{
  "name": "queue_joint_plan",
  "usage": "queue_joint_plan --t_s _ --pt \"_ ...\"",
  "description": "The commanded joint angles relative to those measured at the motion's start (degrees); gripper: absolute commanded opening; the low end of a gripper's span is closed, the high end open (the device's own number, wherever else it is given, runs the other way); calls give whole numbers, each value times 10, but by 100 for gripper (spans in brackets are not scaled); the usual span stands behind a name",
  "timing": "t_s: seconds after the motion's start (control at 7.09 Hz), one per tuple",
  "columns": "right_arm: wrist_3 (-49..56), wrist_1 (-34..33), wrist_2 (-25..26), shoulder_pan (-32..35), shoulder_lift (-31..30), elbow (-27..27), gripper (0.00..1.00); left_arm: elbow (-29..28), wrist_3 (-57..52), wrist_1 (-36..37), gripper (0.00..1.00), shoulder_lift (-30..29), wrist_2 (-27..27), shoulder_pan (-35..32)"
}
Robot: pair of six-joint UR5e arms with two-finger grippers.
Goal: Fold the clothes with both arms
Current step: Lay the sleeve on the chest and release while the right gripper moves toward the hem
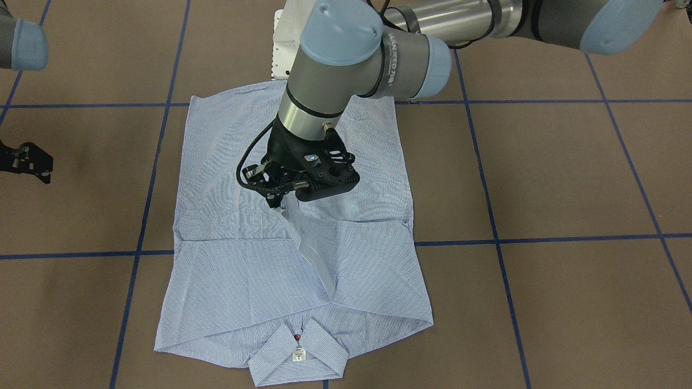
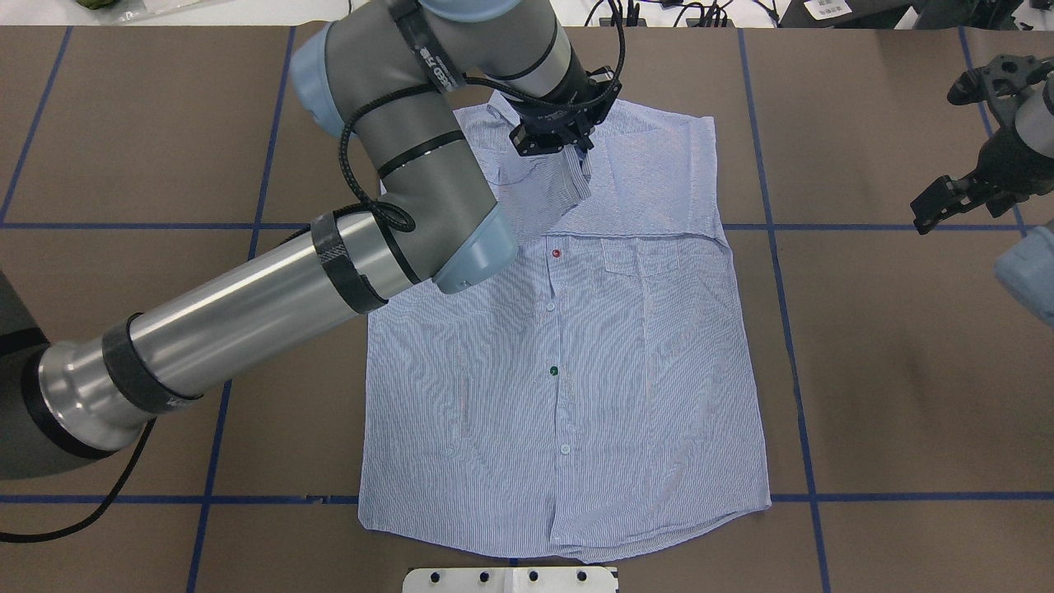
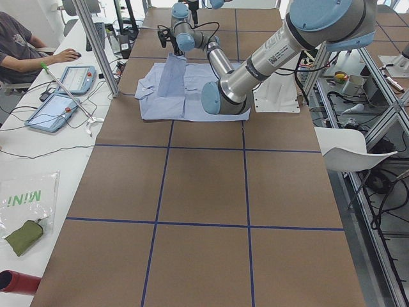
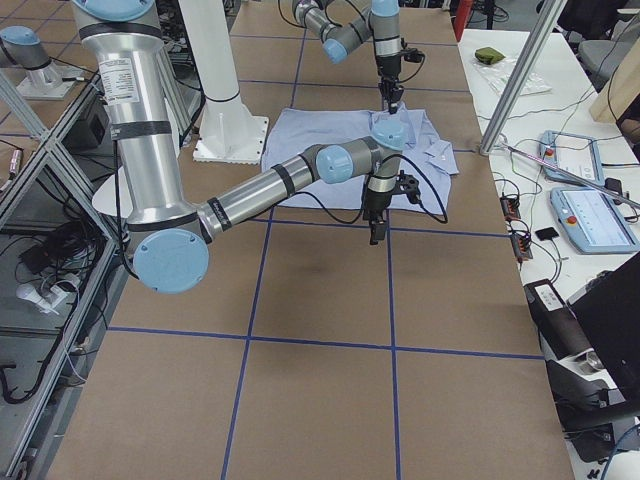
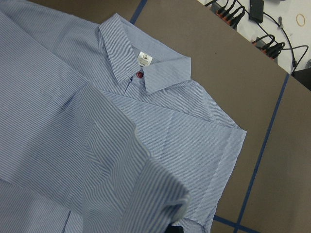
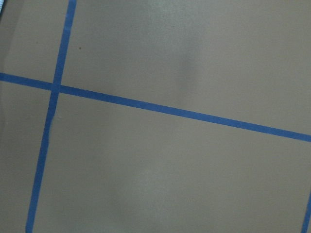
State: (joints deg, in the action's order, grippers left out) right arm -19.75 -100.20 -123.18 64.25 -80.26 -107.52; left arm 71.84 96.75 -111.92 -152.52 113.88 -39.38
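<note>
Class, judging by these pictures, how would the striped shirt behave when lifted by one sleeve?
Probably floppy: the sleeve pinched in the left claw hangs as a slack strip. Likely light: the shirt lies thin and flat. Pushed, it would probably bunch up, as its soft folds suggest.

Lt blue pinstriped shirt (image 2: 659, 371), brown table (image 2: 906, 371)

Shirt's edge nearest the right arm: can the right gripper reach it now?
Probably yes: only bare table lies between the right gripper and that shirt edge; the left gripper holds a sleeve farther away.
</note>
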Motion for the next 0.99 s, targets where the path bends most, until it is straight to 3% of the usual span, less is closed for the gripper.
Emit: queue_joint_plan --t_s 0.0,0.28,0.42,0.56,0.71,0.85 --pt "-2 0 0 0 1 -1 100 -102 2 -133 0 -4 -52 41" --pt "-2 0 0 2 2 -1 100 -177 -2 -229 0 -22 -93 60" --pt "-2 -1 0 4 5 -1 100 -189 -4 -232 0 -30 -117 72" --pt "-2 -1 0 4 6 0 100 -189 -44 -252 71 -30 -123 83" --pt "-5 0 1 4 8 1 100 -186 -78 -257 100 -34 -125 103" --pt "-7 0 0 4 9 1 100 -185 -78 -271 100 -39 -125 105"
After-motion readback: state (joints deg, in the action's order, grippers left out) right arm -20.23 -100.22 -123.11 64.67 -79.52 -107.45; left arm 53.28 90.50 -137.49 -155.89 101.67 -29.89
